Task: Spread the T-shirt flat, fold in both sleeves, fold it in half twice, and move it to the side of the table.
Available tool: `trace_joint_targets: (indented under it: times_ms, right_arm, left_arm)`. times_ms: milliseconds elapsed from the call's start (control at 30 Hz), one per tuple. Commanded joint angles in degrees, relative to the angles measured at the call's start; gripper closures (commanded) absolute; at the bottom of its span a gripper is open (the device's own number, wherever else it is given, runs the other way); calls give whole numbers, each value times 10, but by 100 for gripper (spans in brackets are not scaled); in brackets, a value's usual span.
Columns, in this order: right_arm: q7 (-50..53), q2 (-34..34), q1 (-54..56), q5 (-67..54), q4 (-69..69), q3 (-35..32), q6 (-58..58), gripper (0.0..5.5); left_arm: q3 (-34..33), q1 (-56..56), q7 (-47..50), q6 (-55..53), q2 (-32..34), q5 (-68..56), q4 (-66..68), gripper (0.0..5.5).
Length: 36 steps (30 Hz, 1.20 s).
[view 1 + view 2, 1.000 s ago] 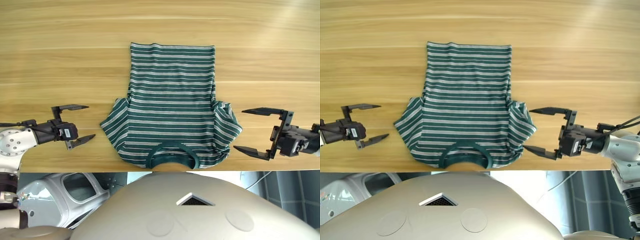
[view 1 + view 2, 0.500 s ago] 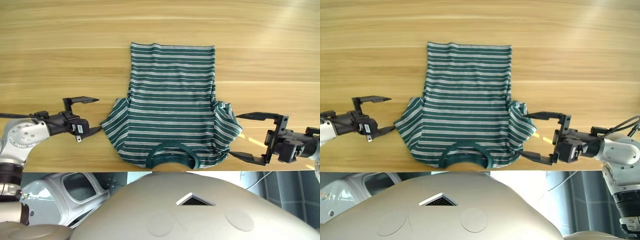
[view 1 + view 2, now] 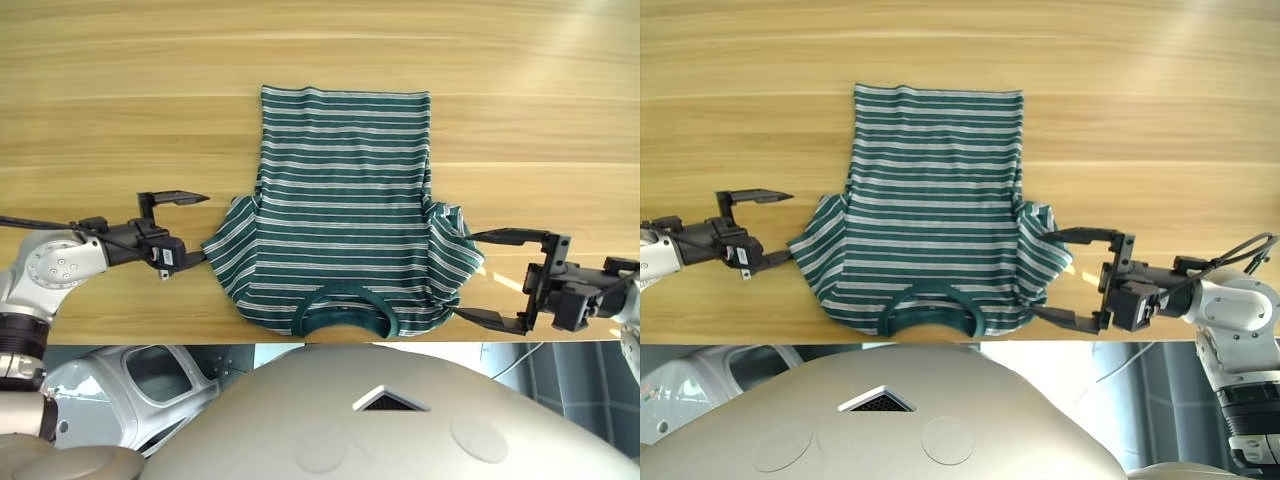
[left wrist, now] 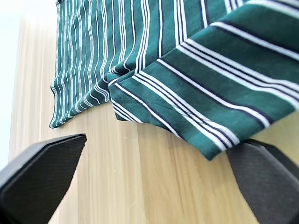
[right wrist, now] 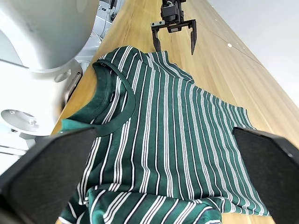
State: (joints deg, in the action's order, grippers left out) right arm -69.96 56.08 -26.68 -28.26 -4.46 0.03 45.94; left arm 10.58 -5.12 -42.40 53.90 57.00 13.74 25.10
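Green striped T-shirt (image 3: 345,220) lies flat mid-table (image 3: 120,90), collar toward me, long axis running away. My left gripper (image 3: 190,227) is spread, left sleeve (image 3: 225,240) just inboard. My right gripper (image 3: 465,275) is spread, bracketing the right sleeve (image 3: 455,245) edge.

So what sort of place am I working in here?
Probably an indoor robot test bench: a long light wooden table carrying one green-and-white striped T-shirt laid out for folding, and a plain pale wall beyond its far edge.
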Motion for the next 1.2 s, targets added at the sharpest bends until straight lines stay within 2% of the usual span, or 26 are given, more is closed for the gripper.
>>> trace_joint_targets:
  times_ms: [33,267,633,733,900,1067,1200]
  right_arm:
    - [-5,-13,16,3,-3,0,-10,10]
    - [-8,-27,16,11,-15,6,-7,10]
    - [-15,-29,7,5,-24,-5,-8,10]
    - [-16,-29,2,2,-29,-8,-9,10]
    - [-16,-31,-1,2,-32,-11,-10,10]
    - [-15,-32,0,2,-32,-11,-12,10]
    - [-15,-33,0,2,-33,-12,-12,10]
  left_arm:
    - [39,7,-6,-5,-13,45,59,45]
    - [73,48,10,6,-24,64,135,167]
    - [91,-3,-42,-26,-1,-15,14,384]
    - [86,-22,-51,-54,6,-29,-15,386]
    - [80,-30,-45,-75,6,-19,-25,317]
    - [79,-26,-28,-59,-1,-2,-10,317]
    - [81,-23,-19,-43,-1,8,8,389]
